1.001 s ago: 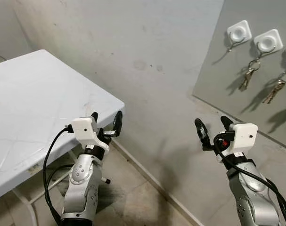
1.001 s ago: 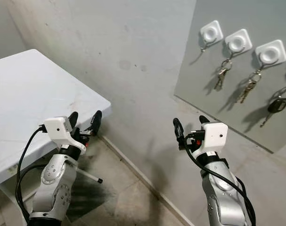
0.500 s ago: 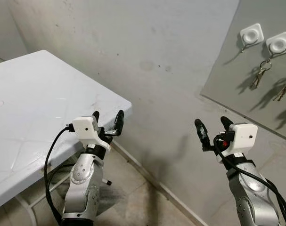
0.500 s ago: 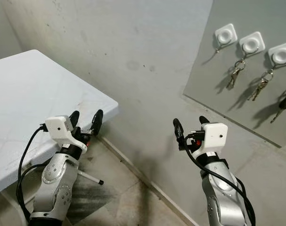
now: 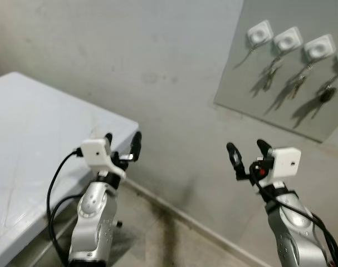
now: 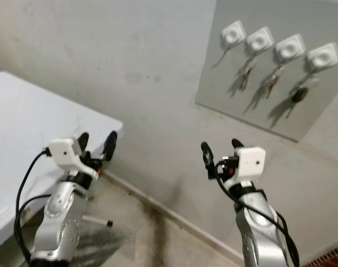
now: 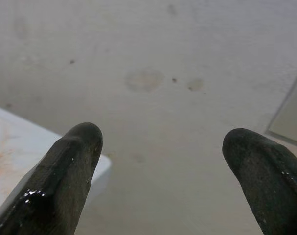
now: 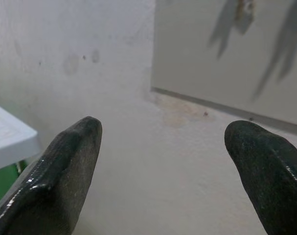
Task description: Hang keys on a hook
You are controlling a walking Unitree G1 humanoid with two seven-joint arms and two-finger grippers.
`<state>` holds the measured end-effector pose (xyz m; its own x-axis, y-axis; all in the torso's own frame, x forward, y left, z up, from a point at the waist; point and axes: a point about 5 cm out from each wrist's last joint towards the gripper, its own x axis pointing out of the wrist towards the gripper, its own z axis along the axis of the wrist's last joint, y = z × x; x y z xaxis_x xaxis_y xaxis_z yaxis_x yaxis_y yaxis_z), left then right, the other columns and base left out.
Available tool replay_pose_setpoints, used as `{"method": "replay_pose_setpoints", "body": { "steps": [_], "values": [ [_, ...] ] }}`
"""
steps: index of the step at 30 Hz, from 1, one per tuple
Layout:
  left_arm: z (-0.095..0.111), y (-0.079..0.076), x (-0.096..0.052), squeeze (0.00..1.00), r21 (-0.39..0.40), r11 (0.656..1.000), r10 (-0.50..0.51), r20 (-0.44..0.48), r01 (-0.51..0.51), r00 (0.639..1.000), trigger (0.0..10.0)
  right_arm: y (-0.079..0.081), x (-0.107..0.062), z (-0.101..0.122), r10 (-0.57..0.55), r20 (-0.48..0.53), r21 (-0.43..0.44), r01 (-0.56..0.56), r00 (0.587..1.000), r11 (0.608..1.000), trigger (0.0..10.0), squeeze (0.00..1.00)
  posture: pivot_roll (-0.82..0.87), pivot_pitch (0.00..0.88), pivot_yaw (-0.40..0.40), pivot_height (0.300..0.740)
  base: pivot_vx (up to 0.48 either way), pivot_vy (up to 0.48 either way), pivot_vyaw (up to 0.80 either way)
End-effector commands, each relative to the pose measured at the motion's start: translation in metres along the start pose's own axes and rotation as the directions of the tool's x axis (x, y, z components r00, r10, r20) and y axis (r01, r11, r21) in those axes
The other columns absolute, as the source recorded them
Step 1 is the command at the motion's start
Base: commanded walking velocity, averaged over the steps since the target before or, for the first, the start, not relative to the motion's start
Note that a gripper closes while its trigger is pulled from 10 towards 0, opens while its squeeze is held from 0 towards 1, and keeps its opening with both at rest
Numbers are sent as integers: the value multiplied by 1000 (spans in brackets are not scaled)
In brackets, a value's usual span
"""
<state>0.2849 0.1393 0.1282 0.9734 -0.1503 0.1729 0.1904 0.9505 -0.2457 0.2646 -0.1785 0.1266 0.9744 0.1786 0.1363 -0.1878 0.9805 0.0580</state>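
A grey panel on the wall at the upper right carries several white hooks. The leftmost hook is bare. The second hook holds a key bunch, the third holds another bunch, and a black-headed key hangs from the fourth. My left gripper is raised near the table corner, open and empty. My right gripper is raised below the panel, well short of it, open and empty. In the right wrist view, open fingers frame the panel's lower edge.
A white table stands at my left, its corner close to the wall. The plaster wall runs across ahead. A concrete floor lies below, with a table leg near my left arm.
The whole picture has shifted and blurred, so the camera moved: the panel now sits further left with more hooks in view. Both arms keep the same raised pose with open fingers.
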Motion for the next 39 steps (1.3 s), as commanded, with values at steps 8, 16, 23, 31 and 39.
{"method": "replay_pose_setpoints", "body": {
  "steps": [8,16,23,31,39],
  "values": [
    [-1,-7,3,0,12,1000,-26,-7,26,1000,10000,-2,0,0,-2,-4,-10,2,1000,1000,10000,0,-89,0,-29,740,0,140,0],
    [-2,-7,2,0,15,999,-33,-17,33,999,10000,-2,0,-1,2,-18,-39,-3,1000,999,10000,0,-97,0,-24,740,0,0,374],
    [-3,-7,4,0,17,999,-35,-22,35,999,10000,-1,-1,-2,0,-22,-40,-1,1000,999,10000,0,-101,0,-19,740,0,0,800],
    [-4,-8,3,0,25,999,-34,-27,35,999,10000,-1,-3,-3,-5,-28,-36,4,1000,999,10000,0,-99,0,-19,740,0,0,800],
    [-4,-7,3,0,26,999,-24,-29,25,999,10000,-1,-2,-3,0,-29,-42,-1,1000,999,10000,0,-95,0,-22,740,0,0,800]
  ]
}}
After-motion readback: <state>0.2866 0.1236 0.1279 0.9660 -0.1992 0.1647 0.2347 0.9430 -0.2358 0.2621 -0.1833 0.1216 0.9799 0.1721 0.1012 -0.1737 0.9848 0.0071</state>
